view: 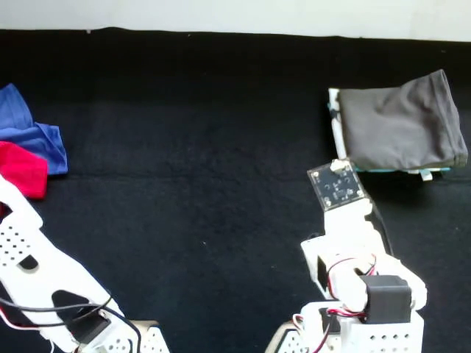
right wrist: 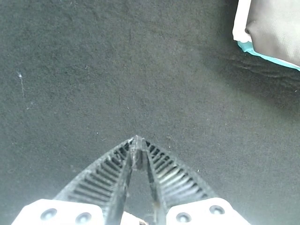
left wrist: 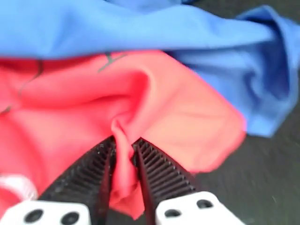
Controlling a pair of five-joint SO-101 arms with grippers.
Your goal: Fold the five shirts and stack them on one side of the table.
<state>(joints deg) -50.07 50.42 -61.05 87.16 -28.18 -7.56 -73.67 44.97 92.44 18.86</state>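
Observation:
A red shirt (view: 23, 170) lies crumpled at the table's left edge, partly over a blue shirt (view: 33, 132). My left gripper (left wrist: 124, 143) is shut on a fold of the red shirt (left wrist: 154, 112), with the blue shirt (left wrist: 225, 61) just beyond it. At the right stands a stack of folded shirts (view: 397, 129) with a grey one on top and white and teal edges beneath. My right gripper (right wrist: 137, 140) is shut on nothing, above bare cloth beside the stack (right wrist: 272, 28).
A black cloth (view: 206, 147) covers the table. The left arm's white body (view: 37, 265) crosses the front left corner, and the right arm's base (view: 360, 294) sits at the front right.

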